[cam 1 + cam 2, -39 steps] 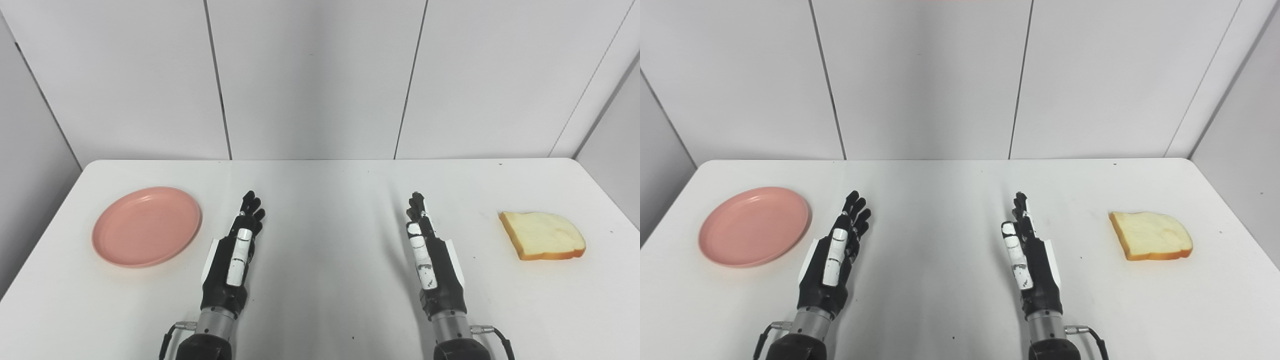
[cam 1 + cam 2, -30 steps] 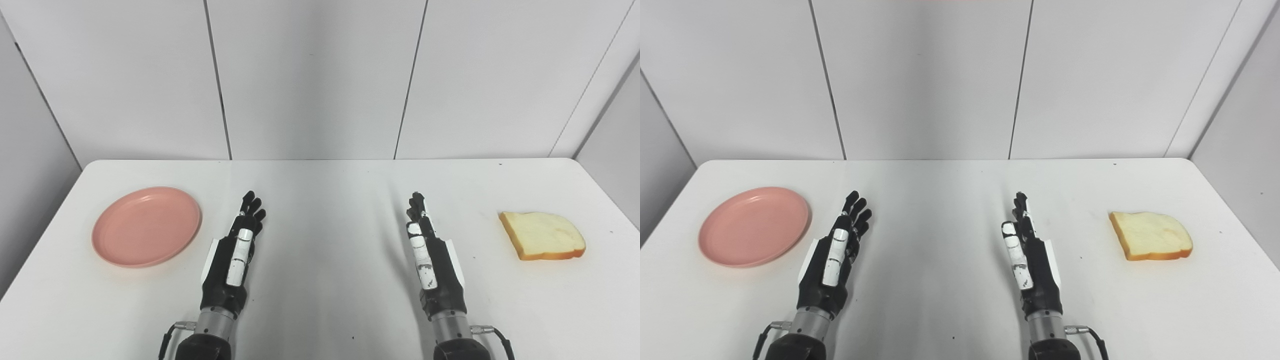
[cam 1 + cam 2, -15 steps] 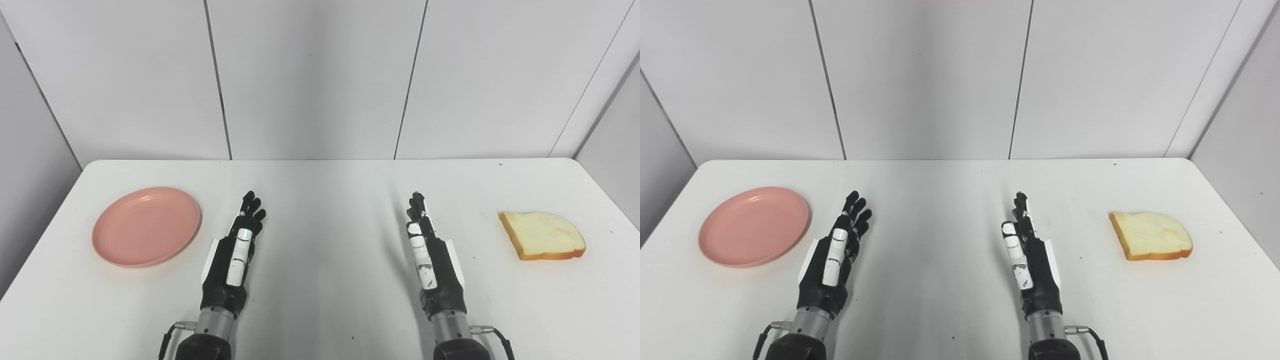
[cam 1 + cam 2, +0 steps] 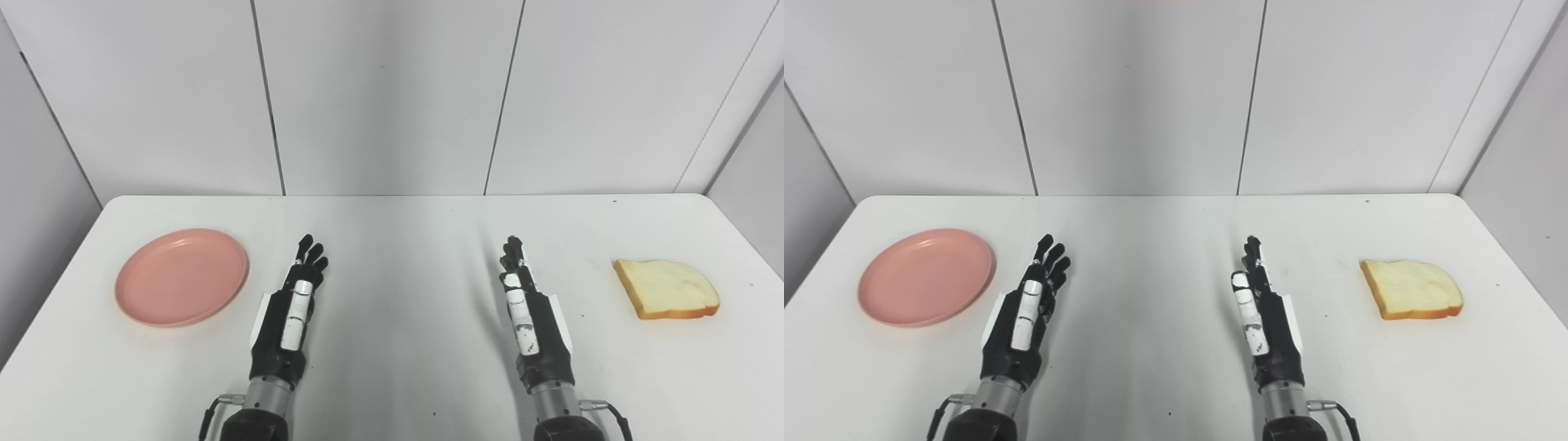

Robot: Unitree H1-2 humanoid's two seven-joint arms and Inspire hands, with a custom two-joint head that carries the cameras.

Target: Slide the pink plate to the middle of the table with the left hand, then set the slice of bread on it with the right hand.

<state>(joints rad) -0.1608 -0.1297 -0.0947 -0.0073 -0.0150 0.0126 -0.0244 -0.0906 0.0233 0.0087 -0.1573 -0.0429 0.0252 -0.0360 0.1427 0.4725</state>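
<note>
A pink plate (image 4: 182, 277) lies on the left side of the white table (image 4: 398, 245). A slice of bread (image 4: 666, 288) lies flat at the right side. My left hand (image 4: 288, 318) rests edge-up just right of the plate, fingers straight and apart, holding nothing. My right hand (image 4: 530, 318) stands the same way right of the table's middle, well left of the bread, open and empty. Neither hand touches the plate or the bread.
Grey wall panels stand close behind the table's far edge (image 4: 392, 196). The table's left and right edges lie near the plate and the bread. A cable runs from each wrist at the bottom of the picture.
The whole picture has shifted a few pixels to the right, so the camera moved slightly. The hands, plate and bread hold their places.
</note>
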